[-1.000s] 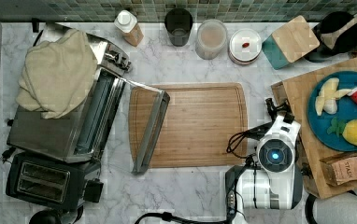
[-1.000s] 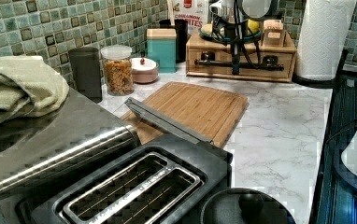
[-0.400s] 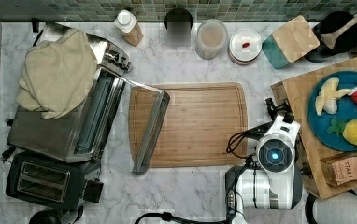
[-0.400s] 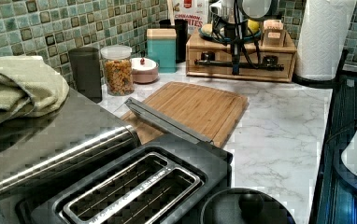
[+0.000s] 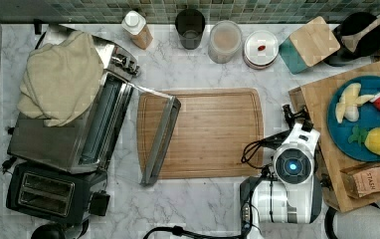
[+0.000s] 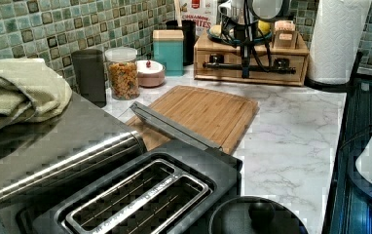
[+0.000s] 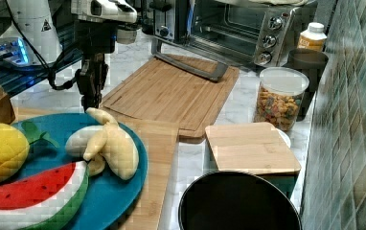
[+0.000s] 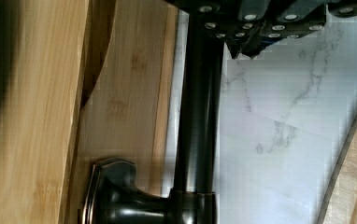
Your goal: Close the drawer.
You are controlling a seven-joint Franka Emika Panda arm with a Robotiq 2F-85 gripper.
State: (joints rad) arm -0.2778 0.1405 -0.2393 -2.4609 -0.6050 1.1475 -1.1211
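The drawer [image 6: 223, 75] sits in a low bamboo box against the tiled wall, its front bearing a long black bar handle [image 6: 271, 68]. In the top view a thin strip of the drawer [image 5: 294, 97] sticks out past the top panel [image 5: 322, 107] that carries the blue plate. My gripper [image 6: 245, 72] hangs straight down at the drawer's front. The wrist view shows the black bar handle [image 8: 197, 116] running along the drawer's front [image 8: 125, 102], one round mount [image 8: 116, 196] in sight, and my gripper [image 8: 242, 46] shut with its tips right at the bar on the marble side.
A bamboo cutting board [image 5: 213, 134] lies just in front of the drawer. The toaster oven's open door [image 5: 159, 139] rests on the cutting board's far end. Jars and a teal canister [image 5: 307, 45] line the wall. A paper towel roll [image 6: 337, 39] stands beside the box.
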